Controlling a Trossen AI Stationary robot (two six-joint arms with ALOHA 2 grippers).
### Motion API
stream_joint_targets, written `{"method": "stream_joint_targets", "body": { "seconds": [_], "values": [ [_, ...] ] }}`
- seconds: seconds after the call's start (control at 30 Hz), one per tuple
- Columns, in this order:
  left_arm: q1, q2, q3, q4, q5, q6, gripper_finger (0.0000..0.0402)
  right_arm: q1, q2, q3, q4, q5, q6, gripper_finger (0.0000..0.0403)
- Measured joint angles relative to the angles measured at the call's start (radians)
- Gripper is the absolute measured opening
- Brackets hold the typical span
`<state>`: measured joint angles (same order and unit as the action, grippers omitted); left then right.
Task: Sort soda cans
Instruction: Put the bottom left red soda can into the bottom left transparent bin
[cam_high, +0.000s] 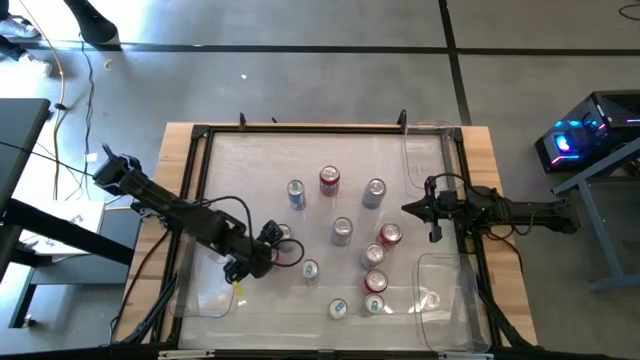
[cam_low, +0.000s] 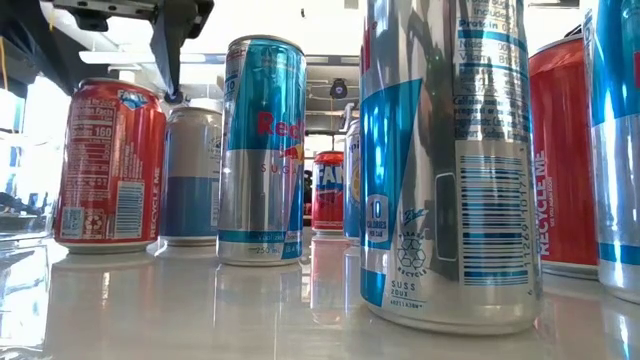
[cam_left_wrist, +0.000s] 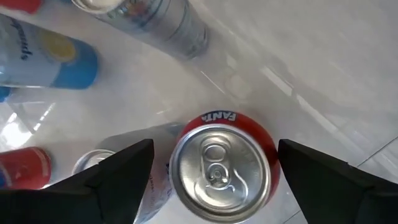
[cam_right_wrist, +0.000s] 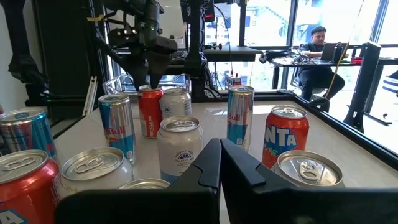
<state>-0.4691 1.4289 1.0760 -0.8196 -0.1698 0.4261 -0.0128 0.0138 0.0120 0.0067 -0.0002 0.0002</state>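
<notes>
Several soda cans stand upright on the clear table top, red, silver and silver-blue. My left gripper (cam_high: 272, 243) is open and points steeply down over a red Fanta can (cam_left_wrist: 221, 165) near the table's left side. Its two fingers stand on either side of the can's top with a gap to each. In the right wrist view the same gripper (cam_right_wrist: 147, 84) hangs just over that red can (cam_right_wrist: 150, 112). My right gripper (cam_high: 432, 210) waits shut and level at the table's right edge, holding nothing.
A silver can (cam_left_wrist: 93, 163) stands close beside the Fanta can, with more cans (cam_high: 342, 231) crowded toward the middle and right. Clear plastic bins sit at the near right (cam_high: 440, 300), far right (cam_high: 425, 150) and near left (cam_high: 205, 295). A person sits at a desk (cam_right_wrist: 317, 40) beyond the table.
</notes>
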Motion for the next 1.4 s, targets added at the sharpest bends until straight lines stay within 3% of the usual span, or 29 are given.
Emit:
{"method": "stream_joint_targets", "body": {
  "seconds": [0.43, 0.83, 1.1, 1.4],
  "values": [
    [-0.001, 0.11, 0.005, -0.023, -0.002, -0.079, 0.034, 0.0, 0.0, 0.0, 0.0, 0.0, 0.0, 0.0],
    [-0.012, 0.106, 0.008, -0.051, 0.009, -0.405, 0.0306, 0.0, 0.0, 0.0, 0.0, 0.0, 0.0, 0.0],
    [-0.012, 0.106, 0.011, -0.06, -0.002, -0.548, 0.0308, 0.0, 0.0, 0.0, 0.0, 0.0, 0.0, 0.0],
    [-0.013, 0.109, 0.137, -0.16, 0.034, -0.721, 0.0304, 0.0, 0.0, 0.0, 0.0, 0.0, 0.0, 0.0]
  ]
}}
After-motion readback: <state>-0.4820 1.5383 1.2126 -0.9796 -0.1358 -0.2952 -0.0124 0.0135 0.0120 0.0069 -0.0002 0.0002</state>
